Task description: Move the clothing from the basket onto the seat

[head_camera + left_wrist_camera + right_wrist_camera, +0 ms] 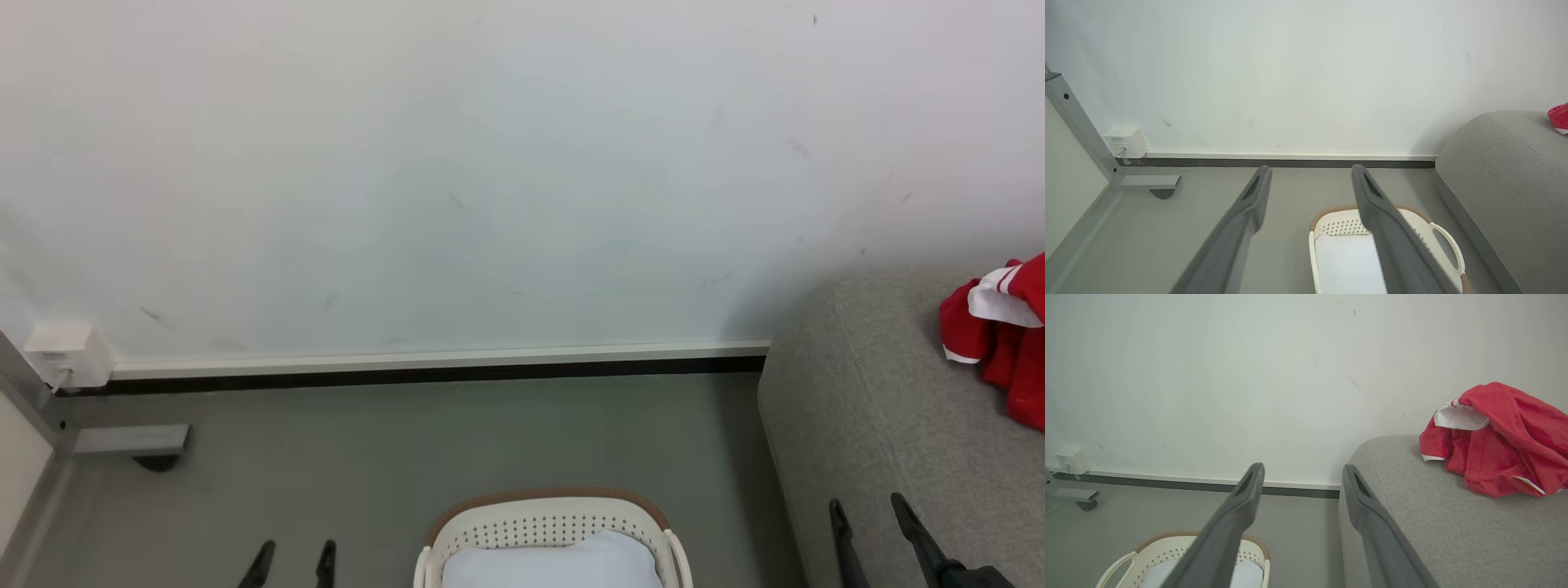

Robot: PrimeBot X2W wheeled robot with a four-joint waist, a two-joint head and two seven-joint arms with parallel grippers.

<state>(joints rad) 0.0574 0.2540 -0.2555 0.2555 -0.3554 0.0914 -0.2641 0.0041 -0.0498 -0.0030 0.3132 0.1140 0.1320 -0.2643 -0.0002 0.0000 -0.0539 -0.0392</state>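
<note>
Pale, scuffed wall (490,163) runs down to a dark skirting strip and a grey floor (408,457). One cream basket (547,527) with a brown rim stands on that floor, just beside the one grey seat (865,425). One pale blue-white pad (555,563) lies inside the basket. The clothing (1004,343), a single red heap with white trim, lies on the seat, well apart from the basket.

Two claws are up. The left claw (294,563) hangs over the floor left of the basket, and the right claw (867,506) is over the seat's near edge. Each has its two dark fingers spread wide, with nothing between them.

The right wrist view takes in nearly the whole heap and its white lining, where the left wrist view catches a red corner. The left wrist view shows the basket's looped side handle (1447,249). One white wall box (1126,141) carries a label too small to read.
</note>
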